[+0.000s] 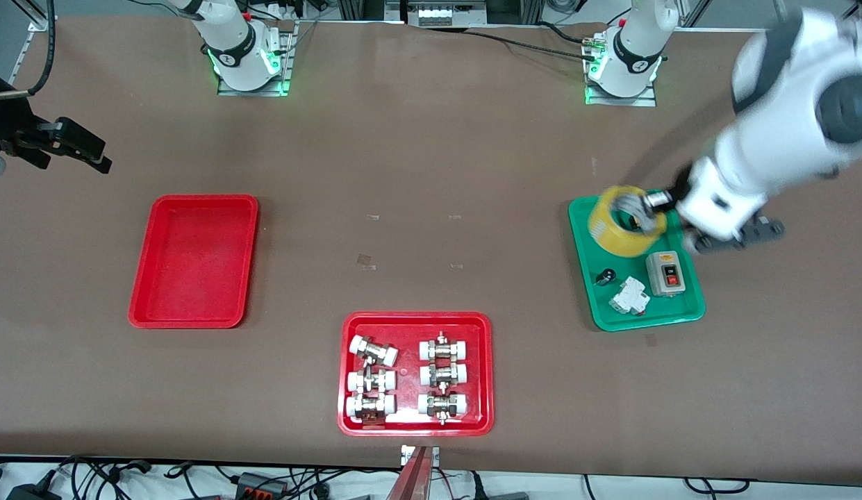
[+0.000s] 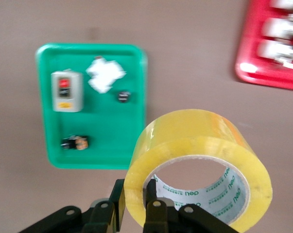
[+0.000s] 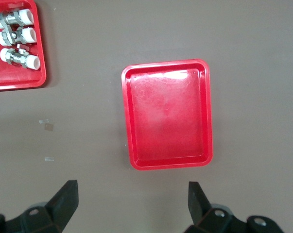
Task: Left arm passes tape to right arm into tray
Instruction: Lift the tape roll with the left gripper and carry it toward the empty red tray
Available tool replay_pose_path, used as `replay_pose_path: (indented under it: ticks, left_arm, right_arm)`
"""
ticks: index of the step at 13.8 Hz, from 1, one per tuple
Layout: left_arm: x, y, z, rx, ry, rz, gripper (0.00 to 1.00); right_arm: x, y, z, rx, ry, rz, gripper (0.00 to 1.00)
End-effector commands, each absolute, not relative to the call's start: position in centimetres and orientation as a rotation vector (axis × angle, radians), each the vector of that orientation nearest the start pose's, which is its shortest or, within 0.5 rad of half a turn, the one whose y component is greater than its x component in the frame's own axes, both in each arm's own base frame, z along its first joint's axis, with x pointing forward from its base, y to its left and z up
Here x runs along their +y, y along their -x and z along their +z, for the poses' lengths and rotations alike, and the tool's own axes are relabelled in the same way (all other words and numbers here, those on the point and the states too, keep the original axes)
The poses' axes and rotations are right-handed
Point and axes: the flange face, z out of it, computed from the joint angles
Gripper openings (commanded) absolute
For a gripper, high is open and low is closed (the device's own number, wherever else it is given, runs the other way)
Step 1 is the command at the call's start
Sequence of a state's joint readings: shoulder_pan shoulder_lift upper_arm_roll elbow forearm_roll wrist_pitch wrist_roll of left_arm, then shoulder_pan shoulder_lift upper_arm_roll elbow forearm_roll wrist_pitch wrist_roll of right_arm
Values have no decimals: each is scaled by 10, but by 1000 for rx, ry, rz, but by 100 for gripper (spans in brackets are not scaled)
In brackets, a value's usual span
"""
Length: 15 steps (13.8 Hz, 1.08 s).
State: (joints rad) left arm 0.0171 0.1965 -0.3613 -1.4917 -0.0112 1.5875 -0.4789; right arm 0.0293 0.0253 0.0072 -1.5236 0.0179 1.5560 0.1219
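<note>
The left arm (image 1: pixel 785 132) has the roll of yellow packing tape (image 1: pixel 625 221) lifted over the green tray (image 1: pixel 674 316) at its own end of the table, so the step in hand looks like the carry toward a handover. The left gripper (image 1: pixel 642 203) is clamped on the roll's wall, one finger inside the hollow core and one outside, as the left wrist view shows (image 2: pixel 134 206). The plain red tray (image 1: pixel 194 260), the goal, lies toward the right arm's end of the table, well apart from the tape. The red tray of pipe fittings (image 1: pixel 415 373) sits between the two ends, nearer the front camera.

The right gripper (image 1: pixel 69 146) hangs over bare table near the edge, below the plain red tray (image 3: pixel 168 114) in its wrist view, fingers spread wide and holding nothing; it waits.

Next move, by my judgement: bring the roll toward mid-table with the free part of the ring offered, so the right gripper can close on it before the left lets go.

Writing: the tape's inner core (image 2: pixel 204 187) carries repeated green print reading "deli". The grey switch box (image 1: pixel 667 273) has a red button; its markings are too small to read
</note>
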Motion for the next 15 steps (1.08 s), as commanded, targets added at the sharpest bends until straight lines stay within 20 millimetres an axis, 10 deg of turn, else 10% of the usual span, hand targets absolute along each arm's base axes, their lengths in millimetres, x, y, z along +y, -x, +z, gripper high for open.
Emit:
replay_pose_path:
  ticks: [1,8,15]
  left_arm:
    - [-253,-585,518,-228,3185,321,0]
    - [-437,-567,412,-511,3380,407,0]
    - [-480,-579,380,-1072,3513,523,0]
  right_arm:
    - [21,-563,615,138,3118,67,100]
    - [11,-569,566,109,2750,349,100]
    - [47,-600,502,-21,2568,391,100]
